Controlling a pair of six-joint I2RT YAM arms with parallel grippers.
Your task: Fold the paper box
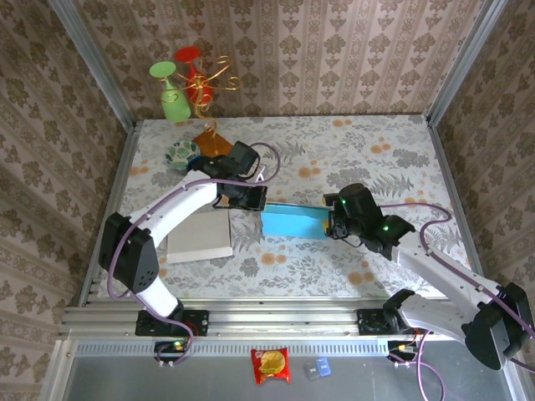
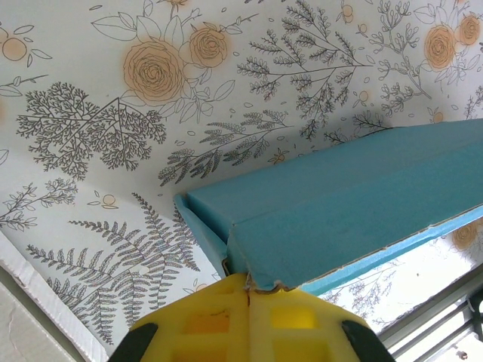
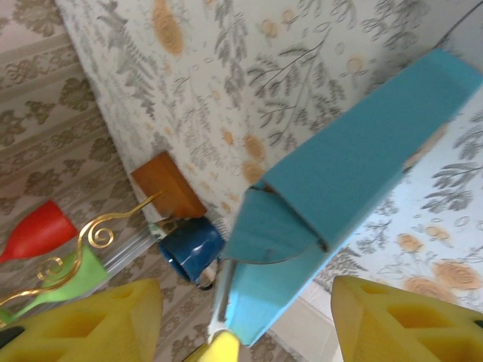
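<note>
Floral counter [image 1: 376, 150]: left end effector [image 2: 247, 294] pinches the left end of the blue paper box [image 1: 292, 222]; right end effector [image 1: 334, 224] stands wide around its right end.

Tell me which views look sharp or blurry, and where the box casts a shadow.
Top external: evenly lit, sharp. Left wrist: crisp, the blue box throws a soft shadow on the tablecloth above it. Right wrist: softer, its gripper blurred along the bottom.
</note>
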